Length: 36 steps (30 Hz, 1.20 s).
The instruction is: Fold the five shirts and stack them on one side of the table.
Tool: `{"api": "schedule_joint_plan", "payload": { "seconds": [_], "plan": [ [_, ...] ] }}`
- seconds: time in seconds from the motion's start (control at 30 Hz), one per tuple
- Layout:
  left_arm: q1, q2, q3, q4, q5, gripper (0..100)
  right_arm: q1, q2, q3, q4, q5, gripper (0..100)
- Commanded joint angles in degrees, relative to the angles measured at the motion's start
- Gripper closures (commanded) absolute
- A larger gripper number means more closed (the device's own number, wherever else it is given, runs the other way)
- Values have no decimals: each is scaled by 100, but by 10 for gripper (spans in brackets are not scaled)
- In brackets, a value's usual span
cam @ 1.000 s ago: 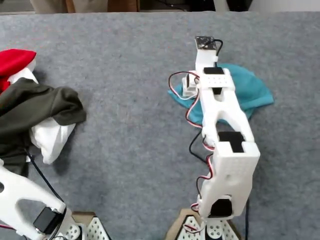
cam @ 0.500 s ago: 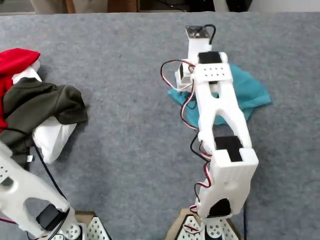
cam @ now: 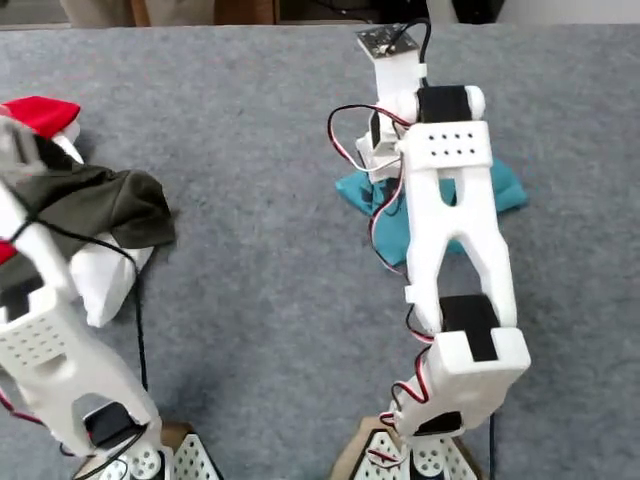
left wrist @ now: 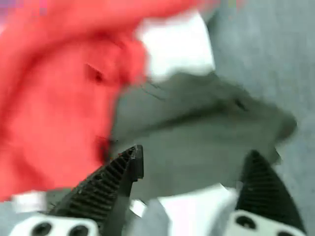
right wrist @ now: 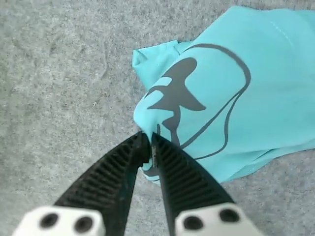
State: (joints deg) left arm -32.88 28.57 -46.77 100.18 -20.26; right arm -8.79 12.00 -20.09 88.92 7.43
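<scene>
While no folded stack is to be seen, the task is judged barely begun.

High view: a teal shirt (cam: 508,190) is found crumpled under the right arm on the grey table (cam: 250,150). A red shirt (cam: 40,113), an olive shirt (cam: 110,205) and a white shirt (cam: 100,280) are heaped at the left edge.

Left wrist view: the left gripper (left wrist: 194,157) is held wide over the olive shirt, gripping nothing.

Right wrist view: the right gripper (right wrist: 149,140) is pinched on the teal shirt's edge.

Four shirts are counted; all folding is left.

A broad strip of bare grey table (cam: 250,180) is lying open between the arms, while the heaped shirts (cam: 110,205) are crowding the left edge beneath the left arm (cam: 45,340) and the right arm (cam: 450,150) is stretching over the teal shirt (cam: 505,192), probably blocking any approach from the near side.
</scene>
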Motion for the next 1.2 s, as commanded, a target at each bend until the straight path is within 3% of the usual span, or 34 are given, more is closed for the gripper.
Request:
{"api": "schedule_joint_plan", "payload": {
  "seconds": [0.0,0.1,0.3,0.5,0.8,1.0,1.07,1.17],
  "plan": [
    [413,-180,1424,-105,123,717,-101,-400,-268,18,70,995],
    [431,127,2048,-510,132,718,-101,-391,-259,18,53,995],
    [-387,796,2084,-844,132,741,-75,-391,-251,26,70,995],
    [-1380,1305,862,-809,132,988,-101,-391,-251,26,53,995],
    [-2356,1631,-1538,-422,141,948,-215,-444,-312,246,44,995],
    [-2136,1631,-1899,62,88,944,-910,-444,-884,905,62,995],
    [-2066,1596,-1943,62,-97,885,-1226,-435,-1411,1152,53,995],
    [-1996,1323,-1881,62,9,683,-1745,-435,-2105,1327,44,995]
  ]
}}
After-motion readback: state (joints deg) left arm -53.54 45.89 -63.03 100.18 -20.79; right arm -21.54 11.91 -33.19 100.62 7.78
